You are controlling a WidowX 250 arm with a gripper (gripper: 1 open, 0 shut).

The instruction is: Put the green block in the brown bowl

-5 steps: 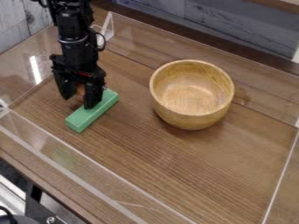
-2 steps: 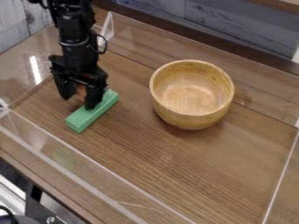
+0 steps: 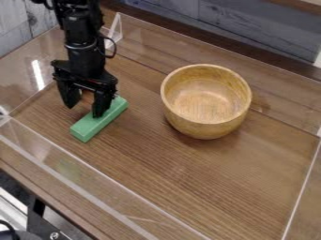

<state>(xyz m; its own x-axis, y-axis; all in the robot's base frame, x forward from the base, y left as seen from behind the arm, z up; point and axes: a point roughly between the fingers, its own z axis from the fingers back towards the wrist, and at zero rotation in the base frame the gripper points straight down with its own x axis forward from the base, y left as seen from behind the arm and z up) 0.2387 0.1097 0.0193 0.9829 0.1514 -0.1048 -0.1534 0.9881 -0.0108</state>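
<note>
Green block [image 3: 98, 119] lies flat near the worktop's [image 3: 189, 187] left edge, well apart from the brown bowl [image 3: 206, 99]. The end effector [image 3: 85, 103] hangs over it, fingers spread. Straddle its narrow width squarely, pinch mid-length, then lift level.

Centre left: the gripper [image 3: 85, 99] stands upright with jaws spread over the far end of the green block [image 3: 98, 120], occupying that space. Right of centre: the brown bowl [image 3: 207, 100] rises from the wooden table [image 3: 189, 178], well apart from the block; bare surface lies between them. The lower half of the frame is open wood. Clear plastic walls [image 3: 305, 187] edge the table at the left, bottom and right, limiting passage there.
</note>
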